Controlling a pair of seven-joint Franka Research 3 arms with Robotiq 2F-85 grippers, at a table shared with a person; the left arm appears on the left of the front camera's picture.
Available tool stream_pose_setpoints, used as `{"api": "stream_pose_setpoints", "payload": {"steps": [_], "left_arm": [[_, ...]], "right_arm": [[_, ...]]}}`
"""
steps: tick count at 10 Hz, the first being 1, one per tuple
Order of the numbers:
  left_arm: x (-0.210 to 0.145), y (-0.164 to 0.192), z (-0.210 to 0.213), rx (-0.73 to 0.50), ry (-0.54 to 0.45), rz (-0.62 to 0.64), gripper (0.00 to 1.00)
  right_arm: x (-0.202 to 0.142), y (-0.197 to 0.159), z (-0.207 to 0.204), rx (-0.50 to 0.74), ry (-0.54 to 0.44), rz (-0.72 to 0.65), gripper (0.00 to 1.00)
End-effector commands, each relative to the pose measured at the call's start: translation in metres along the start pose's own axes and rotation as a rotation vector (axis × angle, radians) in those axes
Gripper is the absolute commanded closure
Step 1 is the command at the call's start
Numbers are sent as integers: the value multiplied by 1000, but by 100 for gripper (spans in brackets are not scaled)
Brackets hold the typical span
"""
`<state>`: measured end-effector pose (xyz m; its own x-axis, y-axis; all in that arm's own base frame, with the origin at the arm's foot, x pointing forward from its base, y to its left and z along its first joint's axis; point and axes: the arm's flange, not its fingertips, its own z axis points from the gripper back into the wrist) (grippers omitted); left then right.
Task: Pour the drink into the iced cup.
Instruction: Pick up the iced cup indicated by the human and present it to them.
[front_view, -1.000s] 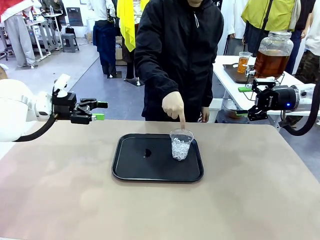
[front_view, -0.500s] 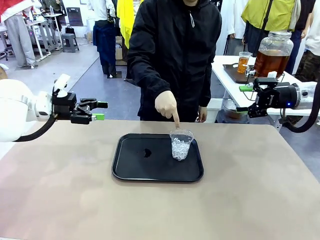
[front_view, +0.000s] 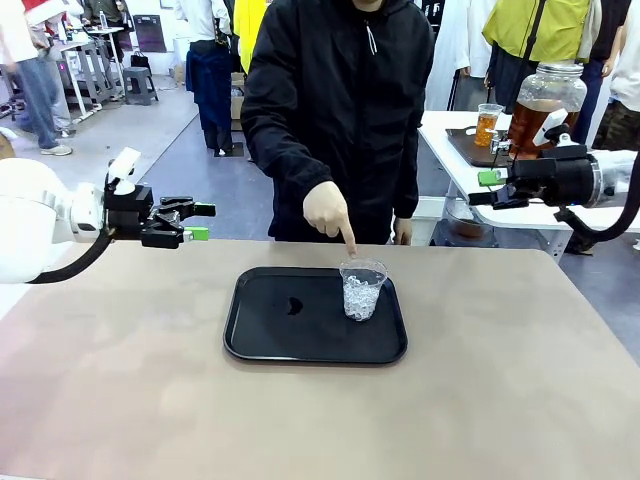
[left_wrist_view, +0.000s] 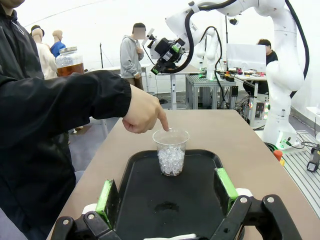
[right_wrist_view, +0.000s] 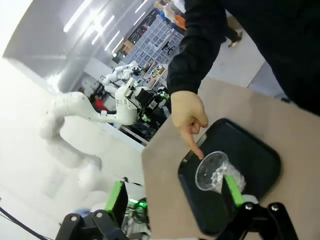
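Clear tapered iced cup (front_view: 362, 288) on glossy black tray (front_view: 262, 338)

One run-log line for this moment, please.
left gripper open | right gripper open, raised | hand pointing at iced cup on tray | drink not poured

Your left gripper (front_view: 200, 221) is held level with its jaws spread wide, fingers aimed across toward your right gripper (front_view: 484, 188), which points back, jaws also apart.
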<state>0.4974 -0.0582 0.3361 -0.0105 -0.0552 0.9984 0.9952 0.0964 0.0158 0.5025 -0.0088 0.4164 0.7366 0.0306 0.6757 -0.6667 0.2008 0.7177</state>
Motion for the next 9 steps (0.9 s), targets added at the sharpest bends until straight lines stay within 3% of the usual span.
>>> {"api": "stream_pose_setpoints", "payload": {"steps": [1,2,3,7,9], "left_arm": [[2,0,-2,4,-6,-2,0],[2,0,-2,4,-6,-2,0],[2,0,-2,4,-6,-2,0],[2,0,-2,4,-6,-2,0],[2,0,-2,4,-6,-2,0]], "right_arm": [[-3,0,-7,-19,-28,94,0],[-3,2,-4,-36,-54,31,0],[0,0,-2,-3,2,53,0],[-1,-3,-1,-11,1,53,0],[-4,-22,-14,7,-15,315,0]]}}
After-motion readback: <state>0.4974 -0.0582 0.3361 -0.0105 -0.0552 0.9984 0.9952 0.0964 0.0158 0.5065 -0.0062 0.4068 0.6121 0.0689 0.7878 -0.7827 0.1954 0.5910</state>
